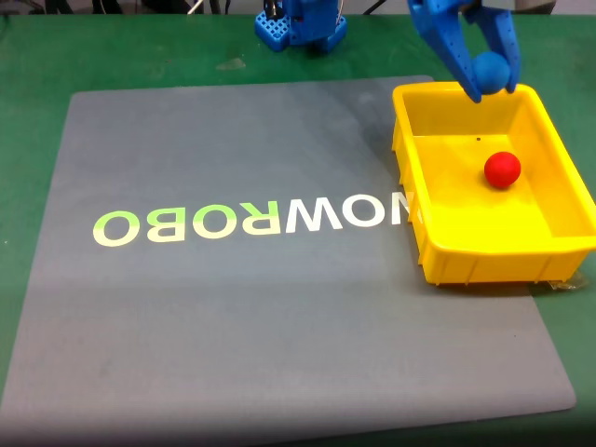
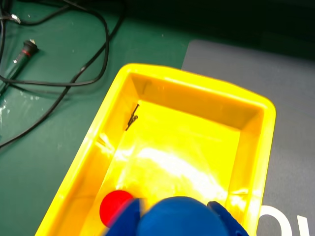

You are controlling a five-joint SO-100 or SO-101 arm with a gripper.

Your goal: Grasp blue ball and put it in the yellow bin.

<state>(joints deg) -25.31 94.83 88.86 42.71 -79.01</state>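
Observation:
The blue ball point(image 1: 491, 69) hangs in the air over the far rim of the yellow bin point(image 1: 438, 233), held between the blue fingers of my gripper point(image 1: 492, 86), which is shut on it. In the wrist view the blue ball point(image 2: 173, 219) bulges at the bottom edge between the fingers, with the yellow bin point(image 2: 118, 93) spread out below it. A red ball point(image 1: 502, 169) lies on the bin's floor; the wrist view shows the red ball point(image 2: 114, 205) partly hidden behind my gripper point(image 2: 174, 223).
The bin stands at the right edge of a grey mat point(image 1: 233, 307) printed with pale letters, on a green table. The arm's blue base point(image 1: 303, 23) is at the far edge. Black cables point(image 2: 54, 73) lie on the green surface beside the bin.

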